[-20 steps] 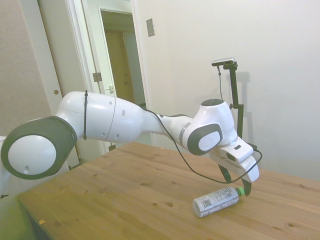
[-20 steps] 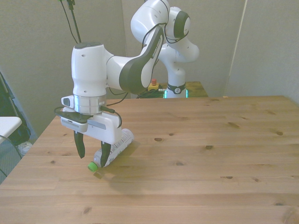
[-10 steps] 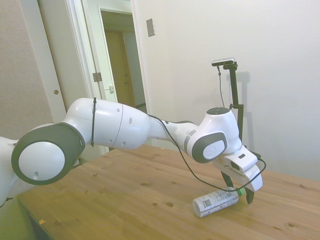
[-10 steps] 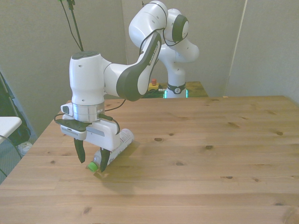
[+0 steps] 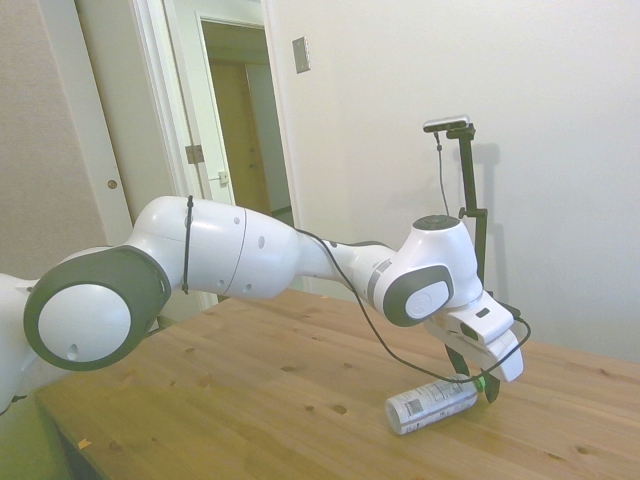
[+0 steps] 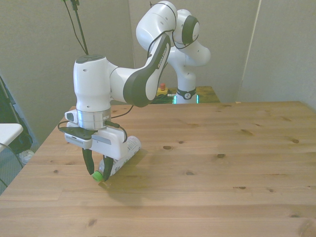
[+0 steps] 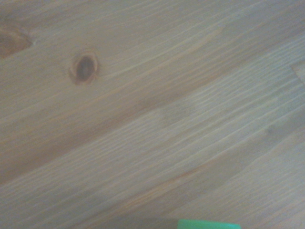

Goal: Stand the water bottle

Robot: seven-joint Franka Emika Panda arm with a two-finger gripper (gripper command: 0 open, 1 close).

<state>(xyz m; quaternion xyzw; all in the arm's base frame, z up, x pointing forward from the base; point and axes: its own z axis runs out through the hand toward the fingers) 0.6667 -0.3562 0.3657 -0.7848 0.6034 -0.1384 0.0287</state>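
Observation:
The water bottle (image 5: 428, 403) lies on its side on the wooden table (image 5: 260, 390), its white label toward the side view's left and its green cap (image 5: 482, 381) toward the right. In the front view the water bottle (image 6: 130, 146) lies near the table's left edge, with its cap (image 6: 97, 176) pointing at the camera. My gripper (image 6: 97, 170) points down over the cap end, and its dark fingers are still partly open around the bottle's neck just behind the cap. A sliver of the green cap (image 7: 209, 224) shows in the wrist view over bare wood.
The table's left edge (image 6: 34, 158) in the front view is close to the bottle. An open doorway (image 5: 240, 120) stands behind the arm in the side view. Knots (image 7: 85, 67) mark the wood.
The fingers, spread wide on either side of the cap before, have begun to close in on the bottle's neck. The arm lowered slightly a second ago. The bottle has not moved.

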